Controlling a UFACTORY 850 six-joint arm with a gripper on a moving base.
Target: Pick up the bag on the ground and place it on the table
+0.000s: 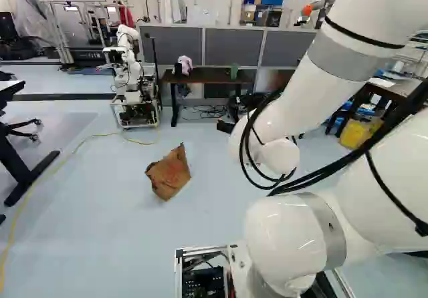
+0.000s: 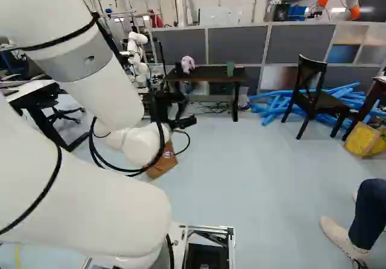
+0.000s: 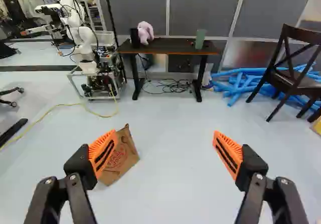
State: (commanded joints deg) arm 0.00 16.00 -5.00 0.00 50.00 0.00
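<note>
**Bag on floor, ungripped; 0 of 2 stages complete**

Nearest, the arm (image 1: pixel 294 101) presents smooth white rounded housings, grey bands and loosely looped black cables. At its end the gripper (image 3: pixel 164 133) is released: 2 black fingers stand wide apart, their orange pads (image 3: pixel 229 153) ribbed, nothing held between them.

Ahead of and below the gripper, partly hidden by 1 finger in the wrist view, the bag (image 1: pixel 168 172) rests on the smooth pale floor (image 3: pixel 165 184). It appears to be brown paper, creased and angular, with reddish print on 1 face. Whether it stands or lies flat cannot be told.

Beyond it, a thin yellow cable (image 3: pixel 75 104) curves across the floor towards another robot (image 3: pixel 83 38).

Farther off is the table (image 3: pixel 170 45), judged the likely destination: flat dark top, black legs, bearing a soft-looking pink item (image 3: pixel 145 31), 1 dark container and 1 green container (image 3: pixel 200 38). Smooth grey panels (image 3: pixel 203 13) stand behind it.

Assessment: both pickup and placement are outstanding. The approach should next be lowered and centred on the bag; thin paper may crumple or slip.
</note>
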